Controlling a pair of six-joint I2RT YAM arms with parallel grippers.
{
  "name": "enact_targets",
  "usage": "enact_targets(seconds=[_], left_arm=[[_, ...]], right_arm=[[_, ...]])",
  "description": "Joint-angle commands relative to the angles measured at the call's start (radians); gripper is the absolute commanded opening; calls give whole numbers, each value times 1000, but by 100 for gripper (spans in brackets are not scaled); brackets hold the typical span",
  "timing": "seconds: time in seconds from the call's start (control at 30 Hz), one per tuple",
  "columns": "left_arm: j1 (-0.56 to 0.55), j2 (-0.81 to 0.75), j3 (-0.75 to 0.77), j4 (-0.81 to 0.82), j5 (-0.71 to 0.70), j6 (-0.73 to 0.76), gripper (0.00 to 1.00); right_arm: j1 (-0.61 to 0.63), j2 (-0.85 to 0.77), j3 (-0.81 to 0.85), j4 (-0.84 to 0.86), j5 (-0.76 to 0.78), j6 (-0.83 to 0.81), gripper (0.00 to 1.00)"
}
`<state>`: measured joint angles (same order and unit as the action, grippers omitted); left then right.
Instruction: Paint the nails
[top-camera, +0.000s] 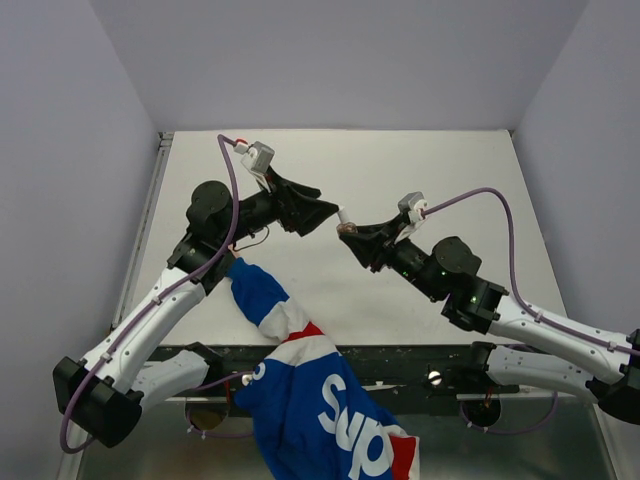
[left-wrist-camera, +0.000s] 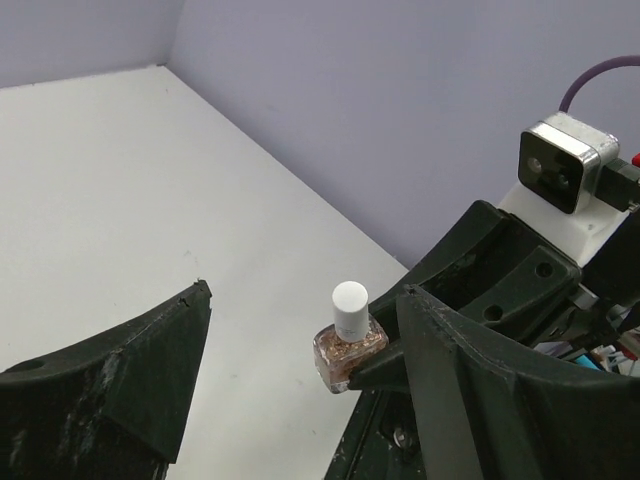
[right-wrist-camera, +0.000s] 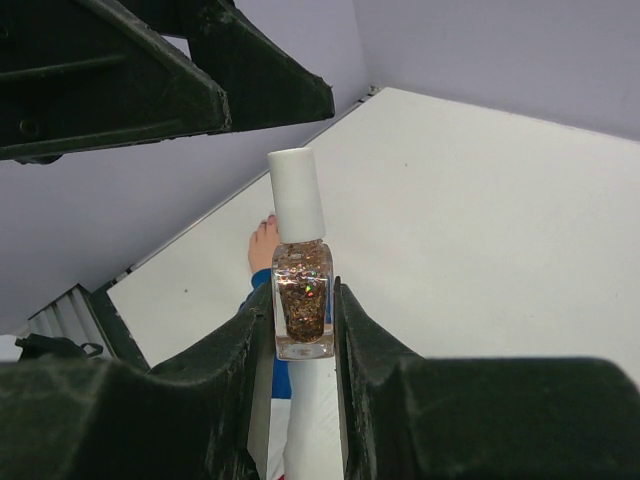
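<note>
White letters "Sup" on the blue part of the sleeve (top-camera: 300, 390), the rest of the word out of sight; no readable label on the polish bottle (right-wrist-camera: 302, 300), only glitter behind clear glass under a plain white cap (right-wrist-camera: 296, 195). Bare hand (right-wrist-camera: 263, 245) down at the left side of the table (top-camera: 420, 180), seen only from the right wrist camera, just past a blue cuff; in the top view hidden beneath the left arm (top-camera: 200, 255). On it the nails too small to pick out. Long axis of hand and forearm running from the near middle toward the far left, fingertips pointing far-left. Clamped on the bottle's 2 flat sides, the right gripper (right-wrist-camera: 303, 318), held above the middle of the table, cap leading toward the left gripper (top-camera: 325, 203). Wide spread for the left gripper, nothing between its 2 fingers, just left of the bottle, close yet apart from it
</note>
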<state>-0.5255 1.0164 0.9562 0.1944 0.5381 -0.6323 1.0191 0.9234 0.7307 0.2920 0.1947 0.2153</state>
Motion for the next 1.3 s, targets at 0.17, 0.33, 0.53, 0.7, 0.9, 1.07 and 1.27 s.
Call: enact_targets(seconds=[0.17,0.33,0.53,0.7,0.9,1.07,1.27], left_arm=[[-53,2,-33,22,-49,-63,83],[-77,27,-8,-18,-67,-41,72],[-114,30,16,-82,-133,8,69],[-125,37,15,-72,-130,3,56],[-133,42,12,-69,-125,2,46],[-139,47,9,-64,-110,16,28],[-145,50,6,-53,-69,43,13]], right_arm=[[-1,28,13,13,-9,-10,1],[1,34,18,9,-18,-10,1],[1,32,16,1,-24,-7,1],[1,34,18,-2,-32,-5,1],[-1,29,16,-13,-26,-2,1],[-1,28,15,-16,-24,-1,1],[-1,29,15,-17,-14,7,1]])
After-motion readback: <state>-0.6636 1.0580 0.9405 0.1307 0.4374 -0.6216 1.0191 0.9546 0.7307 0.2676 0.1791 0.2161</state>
